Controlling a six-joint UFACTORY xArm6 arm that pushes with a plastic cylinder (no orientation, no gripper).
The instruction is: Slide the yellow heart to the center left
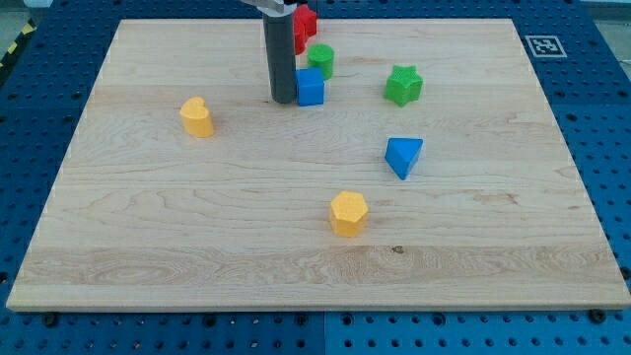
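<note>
Risk: tool (283,100), a bare rod grasping nothing, touches blue cube (311,87); yellow heart (197,116) could skid past centre-left.

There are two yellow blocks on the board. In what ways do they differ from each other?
The yellow heart lies at the view's left, level with my tip; the yellow hexagon lies lower, near the middle. The heart has a notched, rounded top; the hexagon has flat sides and corners. The heart is nearer to my tip than the hexagon. Both are yellow, stand alone on the wooden board, and touch nothing.
</note>
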